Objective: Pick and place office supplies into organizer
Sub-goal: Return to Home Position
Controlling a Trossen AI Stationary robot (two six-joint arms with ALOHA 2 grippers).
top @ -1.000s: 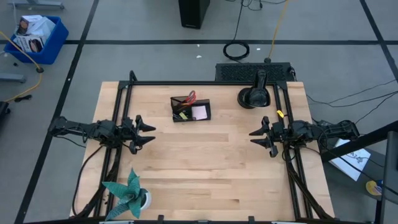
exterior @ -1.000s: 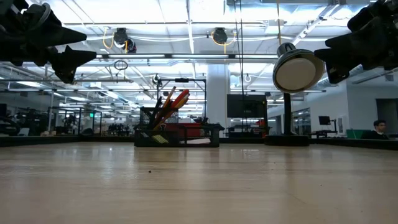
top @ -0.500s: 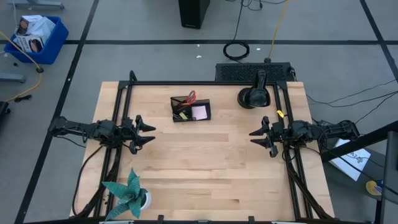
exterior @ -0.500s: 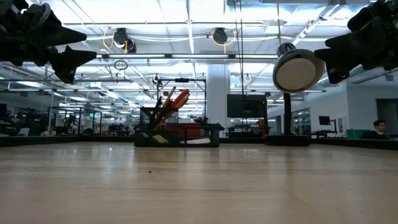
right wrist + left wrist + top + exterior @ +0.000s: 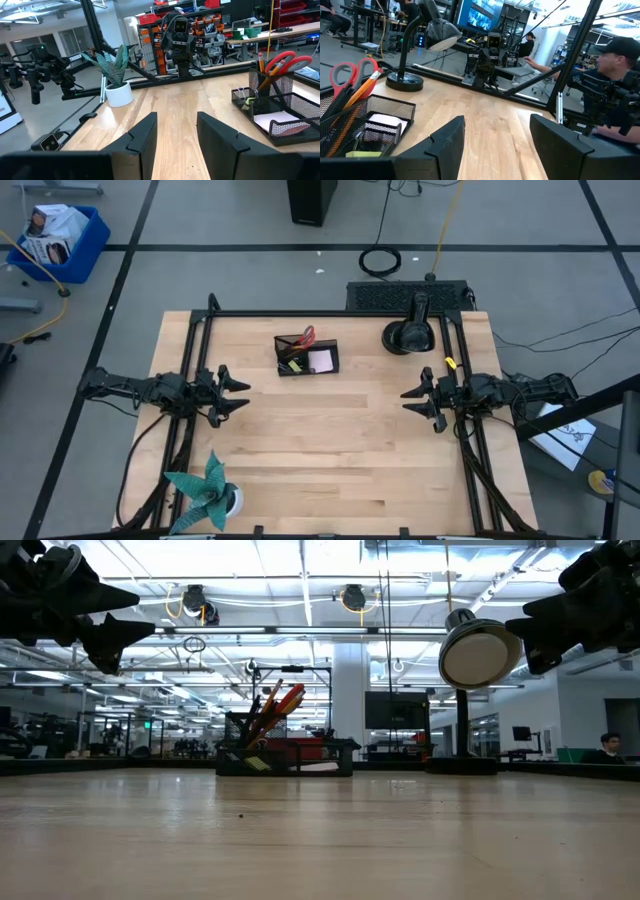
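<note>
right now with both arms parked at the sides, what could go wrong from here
The scissors and pencils lean tall out of the organizer; an arm crossing low could snag them and tip it.
A small yellow tag is on the black frame rail near the right gripper, outside the organizer; it could get knocked off.

One black wire-mesh organizer [image 5: 307, 357], one pair of red-handled scissors [image 5: 307, 334], one pink sticky-note pad [image 5: 322, 360], one black desk lamp [image 5: 408, 335], one teal paper plant [image 5: 205, 488], two grippers: left gripper [image 5: 243, 395], right gripper [image 5: 407, 401].
</note>
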